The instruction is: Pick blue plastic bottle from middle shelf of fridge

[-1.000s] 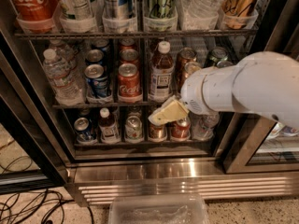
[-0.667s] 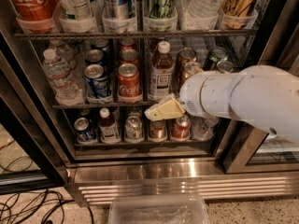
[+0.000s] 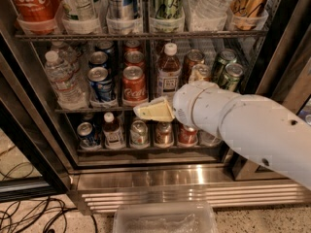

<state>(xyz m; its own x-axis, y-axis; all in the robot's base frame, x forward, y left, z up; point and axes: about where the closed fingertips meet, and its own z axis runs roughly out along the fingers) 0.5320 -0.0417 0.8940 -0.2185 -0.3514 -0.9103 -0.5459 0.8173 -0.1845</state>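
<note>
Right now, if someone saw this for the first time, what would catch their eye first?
The big white arm stretched in from the picture's right, with its cream hand at the front of the middle shelf, just below and left of the bottle. Behind it is the fridge, packed with rows of cans, and a red Coca-Cola can at top left.

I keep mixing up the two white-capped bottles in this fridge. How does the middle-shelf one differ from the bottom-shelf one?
The middle-shelf bottle is taller, clearly topping the red can beside it; the bottom-shelf bottle is shorter. The middle-shelf bottle stands above and right of the gripper, which hovers at the middle shelf's front rail; the bottom-shelf bottle stands below and left of it, between a blue can and a silver can. Both have white caps and pale labels.
</note>
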